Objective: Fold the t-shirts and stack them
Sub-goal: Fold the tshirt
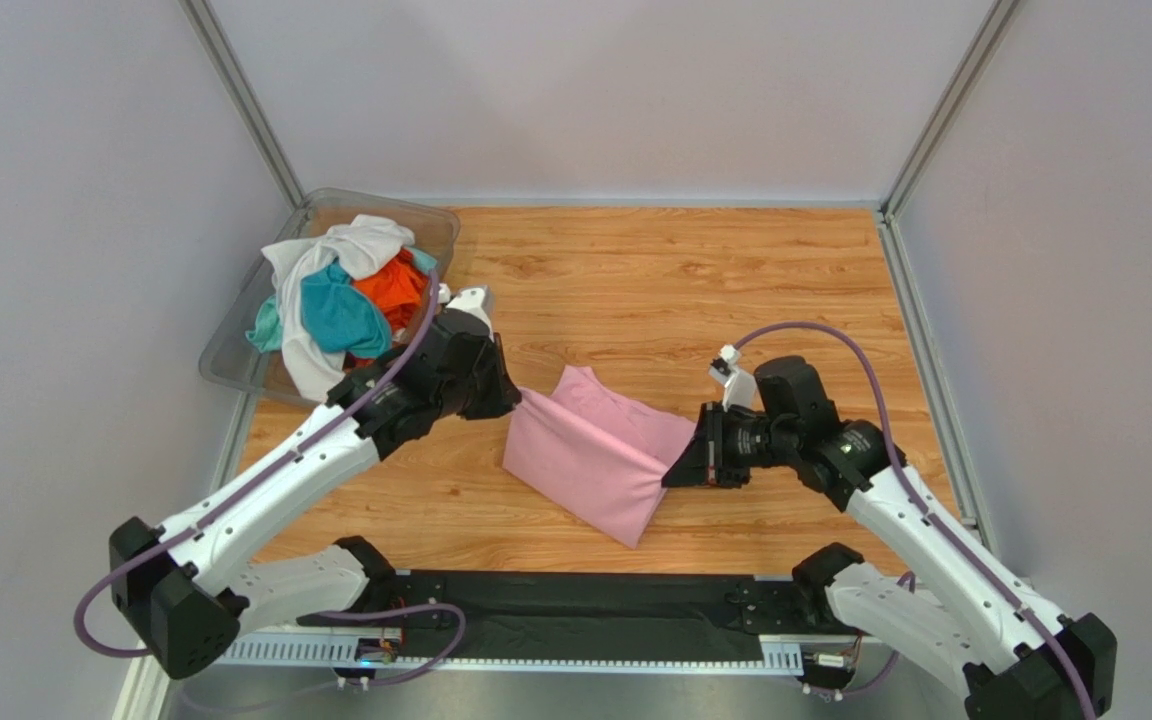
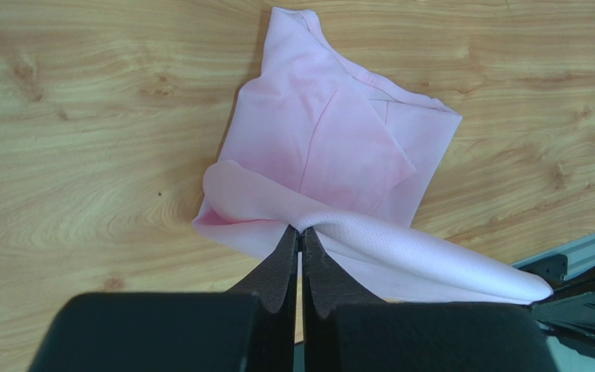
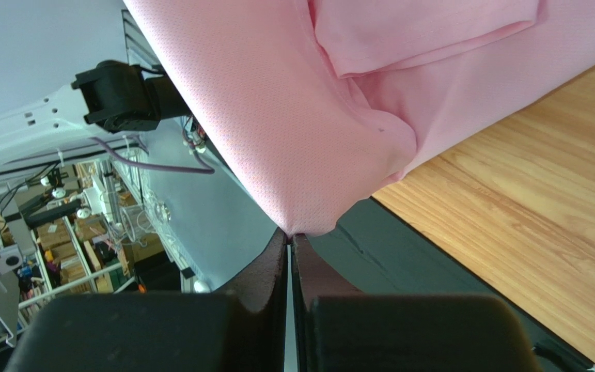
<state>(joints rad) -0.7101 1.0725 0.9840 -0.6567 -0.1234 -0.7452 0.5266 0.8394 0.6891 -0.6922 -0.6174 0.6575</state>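
Holding one pink t-shirt (image 1: 597,450), part-folded, on the wooden surface (image 1: 778,285).
Your left jaws are clamped on its left end, right jaws on its right end; other t-shirts (image 1: 334,300) heaped in clear bin (image 1: 226,360).

I see the light pink t-shirt (image 1: 597,450) partly folded at the middle of the desk (image 1: 778,285), its near layer lifted at both ends and the rest flat on the wood. A white t-shirt (image 1: 330,255), a teal t-shirt (image 1: 339,315) and an orange t-shirt (image 1: 391,288) lie crumpled together in the clear bin (image 1: 438,228) at far left.
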